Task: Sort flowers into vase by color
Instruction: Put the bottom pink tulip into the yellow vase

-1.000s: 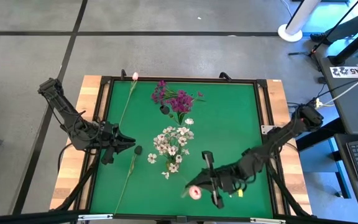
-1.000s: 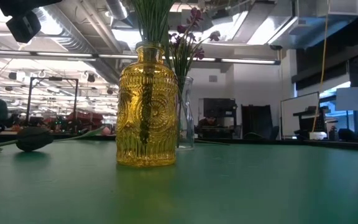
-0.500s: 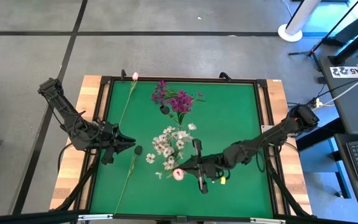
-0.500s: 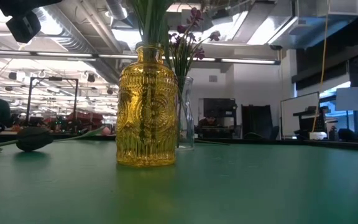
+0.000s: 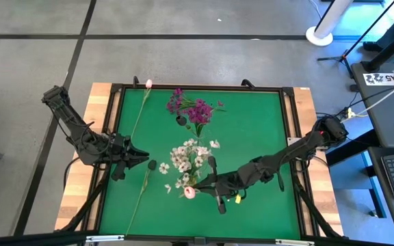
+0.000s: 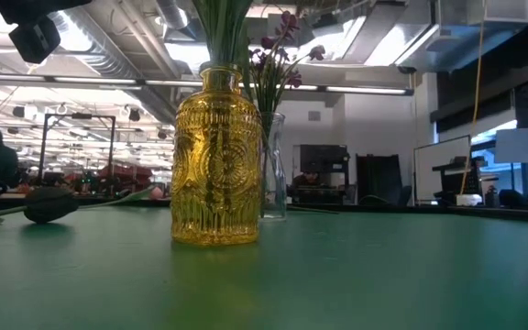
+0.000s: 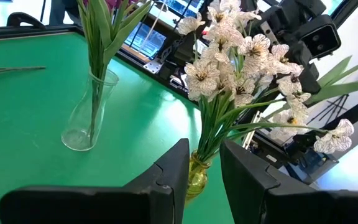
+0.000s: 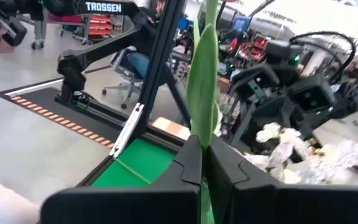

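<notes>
On the green mat (image 5: 258, 130), taking the yellow vase (image 6: 216, 158) of white blossoms (image 5: 187, 158) as the landmark, going left to right.

Far left of the vase: the left gripper (image 5: 139, 160) is hanging just over the mat's left edge, fingers (image 7: 166, 177) standing a little apart and holding nothing, pointing toward the vase. Its wrist view is showing the yellow vase straight ahead between the fingers.

Just left of the vase: a loose flower (image 5: 142, 190) is lying flat on the mat, dark head near the left gripper's tips, stem running toward the near edge. A second loose flower with a pale pink bud (image 5: 148, 84) is lying farther back, bud at the far rim.

Behind the vase: a clear glass vase (image 7: 89, 116) is standing upright, holding the magenta flowers (image 5: 193, 109). In the low view the two vases are overlapping, the clear one behind.

Right and to the near side of the vase: the right gripper (image 5: 209, 183) is reaching in from the right edge, fingers (image 8: 185, 177) closed tight on a green stem (image 8: 202, 87). The pink flower head (image 5: 189, 193) is sitting at the near edge of the white blossoms; whether it is touching them is hard to say from above.
</notes>
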`<action>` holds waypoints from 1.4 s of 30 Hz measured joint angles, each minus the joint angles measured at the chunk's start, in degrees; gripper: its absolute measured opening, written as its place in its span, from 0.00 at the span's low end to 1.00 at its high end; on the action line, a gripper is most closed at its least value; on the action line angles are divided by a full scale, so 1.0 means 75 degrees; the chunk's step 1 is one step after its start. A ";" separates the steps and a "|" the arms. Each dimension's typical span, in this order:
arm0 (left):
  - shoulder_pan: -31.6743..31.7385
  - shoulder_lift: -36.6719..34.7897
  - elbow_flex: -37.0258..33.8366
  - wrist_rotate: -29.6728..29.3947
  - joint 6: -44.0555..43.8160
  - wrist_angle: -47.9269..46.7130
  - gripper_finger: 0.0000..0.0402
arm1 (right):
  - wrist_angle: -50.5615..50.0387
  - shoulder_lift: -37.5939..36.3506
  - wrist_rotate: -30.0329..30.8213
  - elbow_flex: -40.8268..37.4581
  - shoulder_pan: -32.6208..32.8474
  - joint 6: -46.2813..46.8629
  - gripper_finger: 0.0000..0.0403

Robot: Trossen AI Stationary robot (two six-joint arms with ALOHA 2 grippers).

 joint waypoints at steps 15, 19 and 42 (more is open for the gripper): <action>0.0000 -0.0001 0.0000 -0.0002 0.0000 0.0005 0.22 | -0.0426 0.0495 -0.0474 0.0000 -0.0452 0.1344 0.20; 0.0000 -0.0001 0.0000 0.0000 0.0002 0.0002 0.22 | -0.0425 0.0477 -0.0474 0.0014 -0.0445 0.1344 0.39; 0.0000 -0.0021 0.0507 -0.0207 0.0311 0.0044 0.22 | -0.7318 0.0087 0.1238 0.3644 0.0926 0.2009 0.80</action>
